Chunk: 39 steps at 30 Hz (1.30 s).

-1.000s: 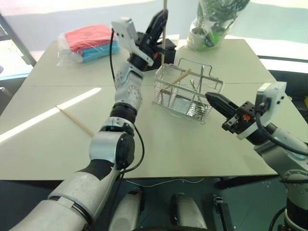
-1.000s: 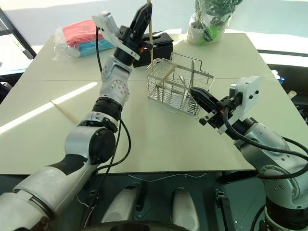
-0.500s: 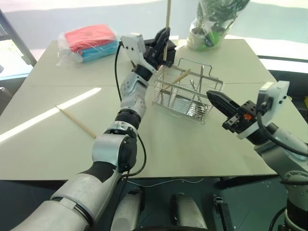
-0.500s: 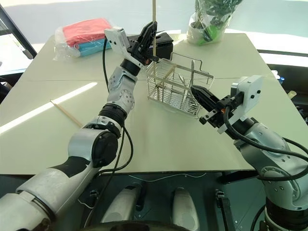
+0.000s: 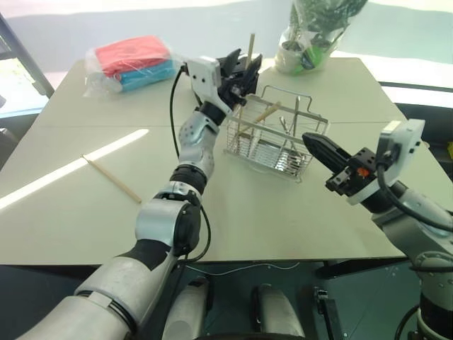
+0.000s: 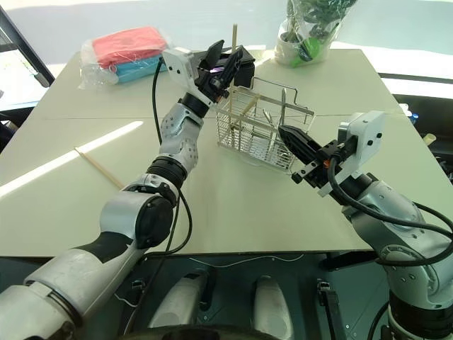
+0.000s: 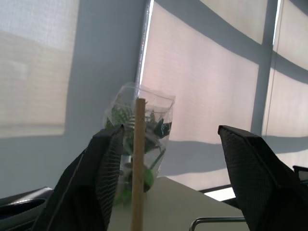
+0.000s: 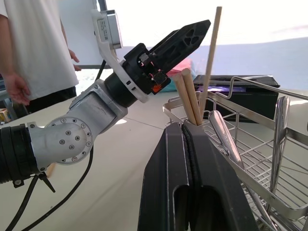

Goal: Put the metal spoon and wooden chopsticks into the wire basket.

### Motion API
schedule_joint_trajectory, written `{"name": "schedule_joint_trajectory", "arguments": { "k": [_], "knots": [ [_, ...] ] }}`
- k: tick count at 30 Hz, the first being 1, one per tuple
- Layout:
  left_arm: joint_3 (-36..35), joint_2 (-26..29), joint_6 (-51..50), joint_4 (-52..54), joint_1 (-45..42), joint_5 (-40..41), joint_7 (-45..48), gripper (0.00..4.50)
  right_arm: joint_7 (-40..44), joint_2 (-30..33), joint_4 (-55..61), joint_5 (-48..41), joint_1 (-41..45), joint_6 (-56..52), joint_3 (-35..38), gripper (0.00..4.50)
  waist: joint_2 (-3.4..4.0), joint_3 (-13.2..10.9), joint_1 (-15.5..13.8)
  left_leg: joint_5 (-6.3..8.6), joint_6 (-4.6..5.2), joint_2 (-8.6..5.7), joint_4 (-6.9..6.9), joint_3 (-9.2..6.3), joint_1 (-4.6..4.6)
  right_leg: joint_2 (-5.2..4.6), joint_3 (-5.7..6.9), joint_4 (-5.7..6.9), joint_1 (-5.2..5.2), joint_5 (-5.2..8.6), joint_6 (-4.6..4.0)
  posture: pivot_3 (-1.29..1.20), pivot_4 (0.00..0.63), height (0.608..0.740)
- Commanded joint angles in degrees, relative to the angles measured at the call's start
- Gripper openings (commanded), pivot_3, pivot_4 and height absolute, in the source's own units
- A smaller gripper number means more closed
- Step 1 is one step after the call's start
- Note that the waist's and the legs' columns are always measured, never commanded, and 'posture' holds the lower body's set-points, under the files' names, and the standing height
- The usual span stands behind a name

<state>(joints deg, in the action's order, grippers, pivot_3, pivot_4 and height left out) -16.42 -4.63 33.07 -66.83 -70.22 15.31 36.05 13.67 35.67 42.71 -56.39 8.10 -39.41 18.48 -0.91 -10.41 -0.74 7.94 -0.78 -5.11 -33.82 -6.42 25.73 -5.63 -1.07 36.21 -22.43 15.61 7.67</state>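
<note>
The wire basket (image 5: pixel 276 138) stands mid-table. One wooden chopstick (image 5: pixel 250 48) stands upright in its far left corner. My left gripper (image 5: pixel 242 69) is open around that stick's upper part. In the left wrist view the chopstick (image 7: pixel 138 163) rises close beside one finger (image 7: pixel 96 183), with a wide gap to the other. The second chopstick (image 5: pixel 112 178) lies flat on the table at the left. Slim silvery handles (image 8: pixel 224 137) lean inside the basket; I cannot tell which is the metal spoon. My right gripper (image 5: pixel 308 139) hovers shut and empty at the basket's near right corner.
Two more wooden sticks lean side by side in the basket. A black tissue box (image 6: pixel 246 67) sits just behind it. A bagged plant (image 5: pixel 311 35) stands at the far edge, and a red and blue cloth pack (image 5: pixel 131 60) lies far left. A person (image 8: pixel 33 48) stands beyond the table.
My left gripper has opened and the chopstick has slid down into the basket, so less of it stands above the fingers. The left hand sank a little. The right arm kept still.
</note>
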Motion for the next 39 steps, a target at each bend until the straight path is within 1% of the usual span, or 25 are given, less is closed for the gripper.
{"name": "schedule_joint_trajectory", "arguments": {
  "k": [1,6,9,12,14,17,20,22,25,27,28,30,32,33,36,39],
  "knots": [
    [-0.28,-0.05,-0.35,2.48,-1.48,1.47,0.24,4.42,0.28,0.14,1.35,-0.06,0.64,1.54,0.42,0.0,0.0,0.0,0.01,0.0,0.0,0.0,0.0,0.0,0.0,0.0,0.0,0.0,0.0,0.0,0.0,0.0,0.15,0.74],
    [-1.69,0.57,-2.72,4.86,-3.4,4.78,0.99,4.42,0.84,0.14,0.86,0.1,0.72,1.48,0.06,0.0,0.0,0.0,0.03,0.0,0.0,0.0,0.0,0.0,0.0,0.0,0.0,0.0,-0.01,0.0,0.0,0.0,0.15,0.74],
    [-3.37,2.34,-4.84,7.62,-5.51,7.54,-0.02,4.42,1.21,0.07,0.42,0.3,0.91,1.47,-0.29,0.0,0.0,0.0,0.03,0.0,0.0,0.01,0.0,-0.01,0.01,0.01,0.0,0.01,-0.01,0.0,0.0,0.0,0.15,0.74],
    [-3.95,5.09,-6.23,10.67,-7.59,8.38,-1.96,4.42,1.84,0.15,-0.09,0.35,1.17,1.35,-0.61,0.0,0.0,0.0,0.2,0.0,0.0,0.01,-0.01,0.0,0.0,0.01,0.0,0.02,-0.02,0.0,0.0,0.0,0.15,0.74],
    [-3.63,7.86,-7.91,12.77,-8.49,7.74,-4.01,4.42,2.49,0.43,-0.41,0.23,1.43,1.08,-0.86,0.0,0.01,0.0,0.17,0.0,0.0,0.02,0.0,0.0,-0.02,0.02,0.0,0.04,-0.02,0.0,0.01,0.0,0.15,0.74],
    [-2.32,14.07,-14.12,14.96,-8.4,4.14,-10.72,4.42,4.71,1.84,-0.8,-0.28,1.47,-0.08,-2.01,0.0,0.01,0.01,0.3,0.0,0.0,0.02,-0.01,0.01,-0.03,0.03,-0.02,0.06,-0.01,0.0,0.01,0.0,0.15,0.74],
    [1.41,20.05,-22.37,18.59,-4.4,-2.58,-17.73,4.42,7.74,3.46,-1.29,-0.63,0.75,-1.21,-3.47,0.0,0.02,0.01,0.48,0.0,0.0,0.02,-0.01,0.0,-0.07,0.04,-0.02,0.14,-0.02,0.0,0.02,0.0,0.15,0.74],
    [3.91,23.43,-29.98,23.64,0.71,-7.25,-22.88,4.42,9.89,4.61,-1.57,-1.8,0.24,-2.31,-3.96,0.0,0.03,0.02,0.5,0.0,0.0,0.01,0.0,0.02,-0.16,0.04,-0.04,0.19,0.05,0.0,0.04,0.0,0.15,0.74],
    [3.78,25.6,-47.76,35.8,11.07,-10.49,-32.32,4.42,13.52,7.28,-1.43,-2.54,-0.8,-3.84,-4.41,0.0,0.04,0.02,0.41,0.01,0.01,0.0,0.0,0.01,-0.22,0.04,-0.07,0.21,0.1,0.0,0.05,0.0,0.15,0.74],
    [4.68,26.25,-58.63,44.15,17.59,-14.41,-37.81,4.42,15.27,8.65,-1.48,-2.91,-1.16,-4.41,-4.43,0.0,0.01,0.01,0.41,0.01,0.01,0.01,-0.02,0.01,-0.22,0.03,-0.11,0.23,0.09,0.0,0.05,0.0,0.15,0.74],
    [5.1,26.32,-62.95,47.55,20.09,-16.59,-40.58,4.42,15.96,9.12,-1.61,-3.11,-1.21,-4.61,-4.36,0.0,-0.02,0.0,0.39,0.01,0.0,0.02,-0.02,0.0,-0.19,0.04,-0.11,0.25,0.03,-0.01,0.05,0.0,0.15,0.74],
    [2.73,25.24,-74.76,54.16,23.98,-18.19,-45.82,4.42,17.46,10.15,-2.24,-3.33,-1.02,-5.02,-4.11,0.0,-0.2,-0.11,0.09,0.01,0.0,0.02,-0.04,-0.01,-0.15,0.04,-0.12,0.36,-0.06,0.0,0.04,0.0,0.15,0.74],
    [-2.22,22.88,-87.63,61.23,26.67,-16.61,-48.58,4.42,18.92,11.05,-3.12,-3.49,-0.35,-5.51,-4.19,0.0,-0.23,-0.12,-0.15,0.01,-0.01,0.02,-0.14,-0.06,-0.04,0.05,-0.1,0.42,-0.13,0.0,0.04,0.0,0.15,0.74],
    [-4.38,21.49,-90.92,64.3,27.51,-15.19,-48.92,4.42,19.44,11.35,-3.5,-3.49,-0.07,-5.6,-4.3,0.0,-0.28,-0.11,-0.19,0.02,-0.02,0.01,-0.16,-0.06,-0.05,0.04,-0.08,0.42,-0.1,0.0,0.04,0.0,0.15,0.74],
    [-1.03,22.25,-96.12,72.59,31.92,-15.54,-45.77,4.42,20.55,11.47,-4.64,-3.11,1.37,-5.99,-5.35,0.0,-0.28,-0.09,-0.01,0.09,-0.14,0.02,-0.15,-0.05,-0.09,0.03,-0.06,0.39,-0.05,0.0,0.03,0.0,0.15,0.74],
    [-2.9,18.14,-101.94,78.8,33.96,-17.05,-49.14,4.42,21.37,11.27,-5.61,-2.74,2.68,-6.36,-6.33,0.0,-0.26,-0.09,-0.1,0.11,-0.17,0.03,-0.09,-0.02,-0.13,0.02,-0.08,0.4,-0.06,0.01,0.01,0.0,0.15,0.74]
  ]
}}
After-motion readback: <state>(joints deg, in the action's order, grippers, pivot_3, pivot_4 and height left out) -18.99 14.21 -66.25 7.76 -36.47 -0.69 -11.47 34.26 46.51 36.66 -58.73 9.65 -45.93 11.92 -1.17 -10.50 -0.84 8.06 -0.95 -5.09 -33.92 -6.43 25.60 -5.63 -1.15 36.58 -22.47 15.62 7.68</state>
